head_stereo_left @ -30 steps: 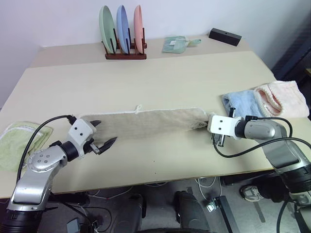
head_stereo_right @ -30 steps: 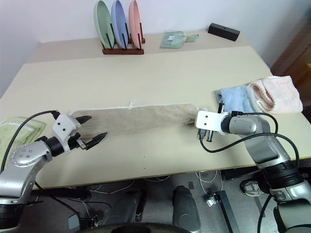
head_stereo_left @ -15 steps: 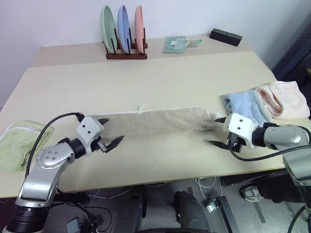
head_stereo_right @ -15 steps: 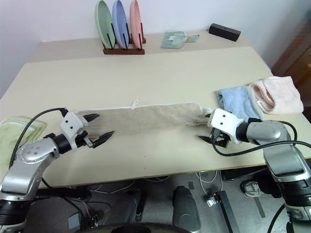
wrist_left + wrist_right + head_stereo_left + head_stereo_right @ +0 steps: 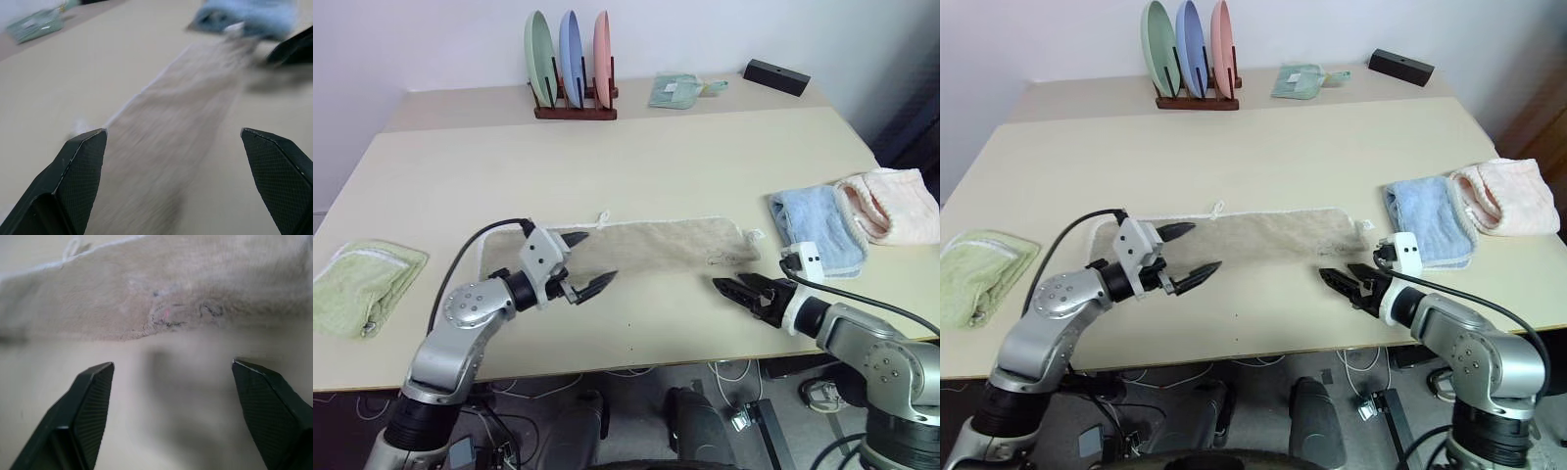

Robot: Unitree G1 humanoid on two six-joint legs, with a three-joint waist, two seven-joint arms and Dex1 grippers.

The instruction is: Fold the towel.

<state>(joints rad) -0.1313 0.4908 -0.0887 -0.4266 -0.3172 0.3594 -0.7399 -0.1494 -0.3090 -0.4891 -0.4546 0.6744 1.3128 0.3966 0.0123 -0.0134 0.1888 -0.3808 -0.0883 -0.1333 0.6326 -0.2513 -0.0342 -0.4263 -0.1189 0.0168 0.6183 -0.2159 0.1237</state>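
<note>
The towel (image 5: 636, 245) lies flat along the table's (image 5: 705, 157) near edge, its length running between the empty, wide-open left gripper (image 5: 582, 264) and right gripper (image 5: 736, 288), one at each end.

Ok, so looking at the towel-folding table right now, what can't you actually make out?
- The towel: a part near its left end, in the left eye view, is covered by the left gripper.
- The embroidered motif: blurred in the right wrist view, design unreadable.
- The green packet at the table's far edge: too small to identify.
- Left wrist view: motion blur smears the towel's weave.
</note>
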